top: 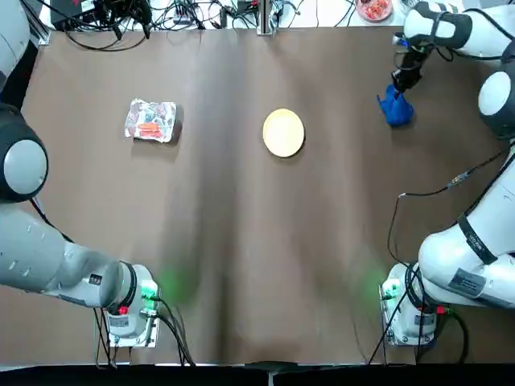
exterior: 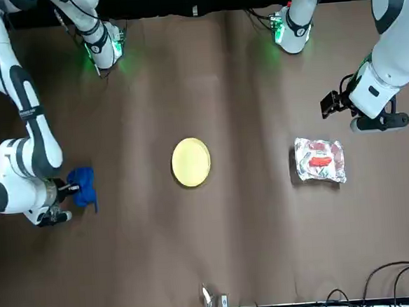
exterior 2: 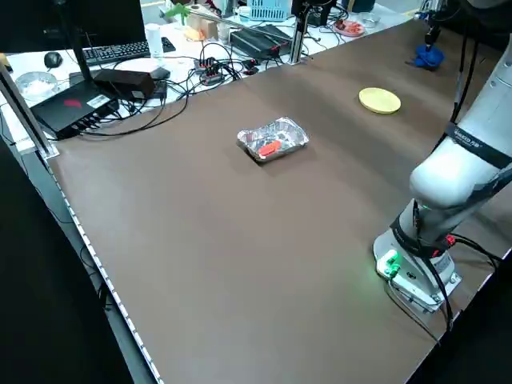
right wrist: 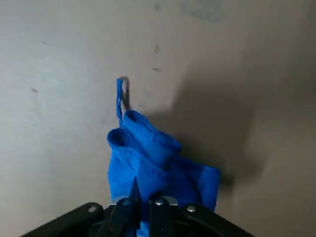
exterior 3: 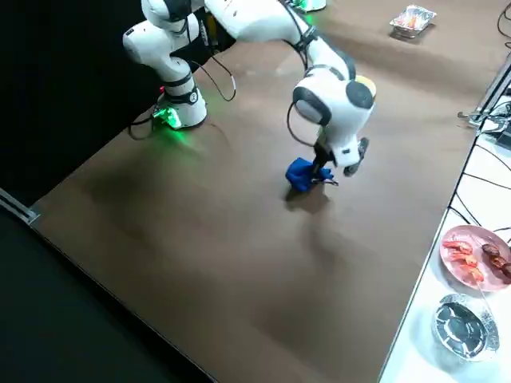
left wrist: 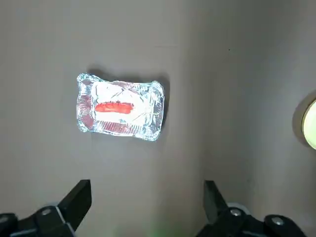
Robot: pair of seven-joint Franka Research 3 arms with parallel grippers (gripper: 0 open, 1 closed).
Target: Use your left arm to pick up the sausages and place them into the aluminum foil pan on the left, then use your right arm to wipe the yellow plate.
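The orange-red sausages (top: 149, 127) (left wrist: 114, 107) lie inside the crinkled aluminum foil pan (top: 165, 108) (left wrist: 153, 91) on the left of the table. My left gripper (left wrist: 148, 185) (exterior: 379, 121) hovers open and empty above the table, beside the pan on its near-left side. The yellow plate (top: 283, 133) (exterior: 190, 161) sits bare at the table's middle. Far right, my right gripper (right wrist: 143, 203) (top: 404, 83) is shut on a crumpled blue cloth (right wrist: 148, 163) (top: 396, 108) (exterior 3: 302, 174) that hangs from its fingers close to the table.
Cables and electronics (exterior 2: 120, 84) crowd the far edge beyond the table. A pink dish of food (exterior 3: 473, 255) and a round foil dish (exterior 3: 463, 323) sit on the white side surface off the table. Both arm bases (top: 133, 310) (top: 410, 310) stand at the near edge.
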